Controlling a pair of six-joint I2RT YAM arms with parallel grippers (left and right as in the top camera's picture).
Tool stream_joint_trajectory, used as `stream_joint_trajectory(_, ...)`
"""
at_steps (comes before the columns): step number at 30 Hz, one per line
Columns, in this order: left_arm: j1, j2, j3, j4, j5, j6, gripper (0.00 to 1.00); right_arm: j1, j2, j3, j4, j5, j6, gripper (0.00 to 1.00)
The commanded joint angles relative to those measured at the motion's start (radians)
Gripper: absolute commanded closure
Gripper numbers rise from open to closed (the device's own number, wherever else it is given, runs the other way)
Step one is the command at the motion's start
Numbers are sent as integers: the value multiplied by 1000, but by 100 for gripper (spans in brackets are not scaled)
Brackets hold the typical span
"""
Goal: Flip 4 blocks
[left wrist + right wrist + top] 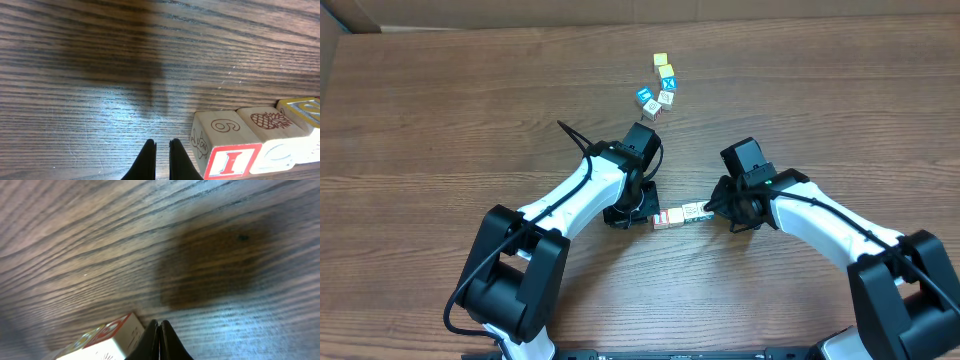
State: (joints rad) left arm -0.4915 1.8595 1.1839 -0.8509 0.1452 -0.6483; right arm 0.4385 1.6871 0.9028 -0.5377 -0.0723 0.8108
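A short row of blocks (pixel 680 215) lies between my two arms. Its left end is a cube with a red-and-white face (pixel 662 220), and its right end carries green marks (pixel 697 211). In the left wrist view the red "I" cube (pixel 227 152) sits just right of my left gripper (pixel 162 150), followed by a cream pineapple cube (pixel 270 132). That gripper (pixel 646 212) is shut and holds nothing. My right gripper (pixel 711 210) is at the row's right end. It is also shut and empty (pixel 159 327), with a red-rimmed block (pixel 107 340) just to its left.
A loose cluster of other cubes (pixel 660 88) with blue and yellow faces lies farther back on the wooden table (pixel 440 120). A yellow-rimmed cube (pixel 302 112) continues the row at the right edge of the left wrist view.
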Motion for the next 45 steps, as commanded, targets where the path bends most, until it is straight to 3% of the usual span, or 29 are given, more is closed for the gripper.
stream_joint_trajectory(1, -8, 16, -5, -1, -14, -3, 96, 1, 19, -7, 19, -13, 4, 95)
stream_joint_trajectory(18, -26, 17, -39, 40, -19, -3, 96, 1, 19, -7, 40, -84, 2, 95)
stream_joint_trajectory(30, -23, 16, -39, 47, -71, -3, 96, 6, 19, -7, 40, -116, 107, 95)
stream_joint_trajectory(45, 63, 16, -39, 67, -74, -2, 96, 102, 19, -7, 71, -106, 137, 93)
